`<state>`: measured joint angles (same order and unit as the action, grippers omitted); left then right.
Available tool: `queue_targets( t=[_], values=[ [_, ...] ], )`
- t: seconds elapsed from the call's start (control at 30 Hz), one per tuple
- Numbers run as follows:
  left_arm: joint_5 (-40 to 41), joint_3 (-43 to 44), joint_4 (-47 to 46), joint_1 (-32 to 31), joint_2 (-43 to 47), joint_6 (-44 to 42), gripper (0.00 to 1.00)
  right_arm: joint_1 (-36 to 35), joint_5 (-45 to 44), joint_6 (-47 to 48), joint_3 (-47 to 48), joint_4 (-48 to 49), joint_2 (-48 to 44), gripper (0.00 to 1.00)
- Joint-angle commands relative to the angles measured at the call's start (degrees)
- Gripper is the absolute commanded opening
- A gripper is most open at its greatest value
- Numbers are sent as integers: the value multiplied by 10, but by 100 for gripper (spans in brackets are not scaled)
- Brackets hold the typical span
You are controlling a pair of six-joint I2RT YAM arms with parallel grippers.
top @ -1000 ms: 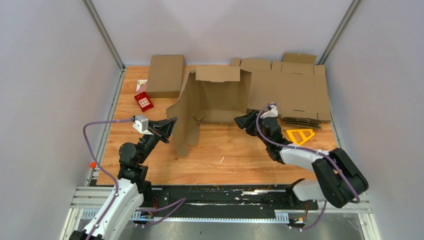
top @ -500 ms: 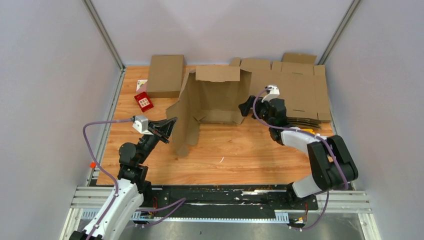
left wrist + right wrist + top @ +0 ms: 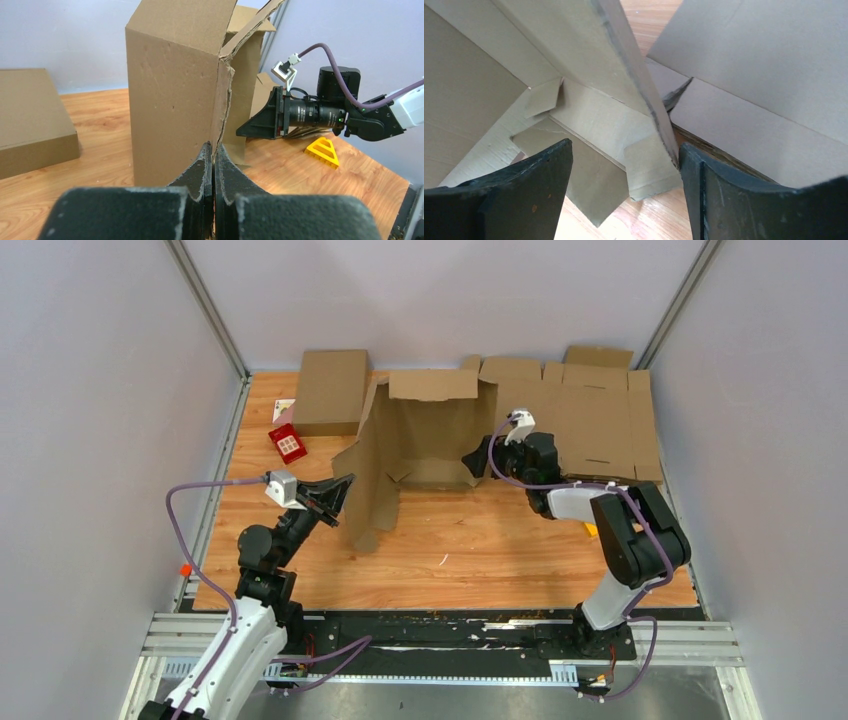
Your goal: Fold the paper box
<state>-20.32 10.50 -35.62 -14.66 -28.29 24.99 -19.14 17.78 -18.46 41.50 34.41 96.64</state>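
The half-folded brown cardboard box (image 3: 425,445) stands open in the middle of the table, with its left side panel (image 3: 368,495) hanging forward. My left gripper (image 3: 340,492) is shut on the near edge of that panel; in the left wrist view the fingers (image 3: 214,162) pinch the cardboard edge (image 3: 175,95). My right gripper (image 3: 478,455) is open at the box's right wall. In the right wrist view the wall's edge (image 3: 644,95) runs down between the two fingers (image 3: 546,172), close to the right one.
A stack of flat cardboard sheets (image 3: 590,420) lies at the back right. A folded box (image 3: 330,390) sits at the back left, with a red card (image 3: 287,444) beside it. A yellow triangular tool (image 3: 322,151) lies behind the right arm.
My right gripper has moved a little toward the back of the table, at the box's right wall. The left gripper and its panel have not moved.
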Motion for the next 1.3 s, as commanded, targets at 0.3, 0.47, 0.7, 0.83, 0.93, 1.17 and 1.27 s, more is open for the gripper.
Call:
queue_targets(
  t=[0.3,0.47,0.7,0.83,0.93,1.17,1.27],
  values=[
    [-25,11,-15,-5,-29,9,0,-44,-47,1,38,-16,3,50],
    [-25,11,-15,-5,-31,10,0,-61,-86,14,32,-17,-8,48],
    [-21,12,-10,-5,-36,6,0,-73,-165,13,47,-42,-1,29],
    [8,15,25,-5,-30,-9,4,-90,-222,20,31,-31,-13,15],
    [32,10,36,-5,-19,-18,5,-97,-244,24,10,-25,-34,7],
    [50,8,39,-5,-35,-37,11,-104,-255,22,-33,-30,-88,2],
    [50,11,39,-5,-50,-40,12,-110,-258,21,-47,-38,-107,1]
  ],
)
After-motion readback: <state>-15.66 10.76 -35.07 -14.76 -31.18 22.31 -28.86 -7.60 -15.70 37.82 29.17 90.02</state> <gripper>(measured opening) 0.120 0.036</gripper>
